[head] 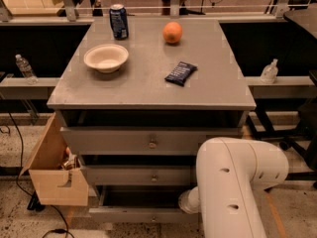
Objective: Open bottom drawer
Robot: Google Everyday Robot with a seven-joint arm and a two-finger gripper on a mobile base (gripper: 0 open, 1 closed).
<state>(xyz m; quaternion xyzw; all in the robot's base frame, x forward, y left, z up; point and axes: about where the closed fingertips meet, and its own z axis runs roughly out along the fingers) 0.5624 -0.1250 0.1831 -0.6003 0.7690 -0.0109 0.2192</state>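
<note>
Cabinet top (143, 83) and bottom drawer (130, 214) are finished in smooth matt grey. The gripper is hidden low by that drawer, behind the glossy white plastic arm (233, 182).

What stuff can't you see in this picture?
The gripper: camera view, hidden behind the white arm, low down by the bottom drawer.
The bottom drawer's right end: the arm covers it.
Inside of the cardboard box: mostly hidden by its own wall.
The words on the can: too small to read.
</note>
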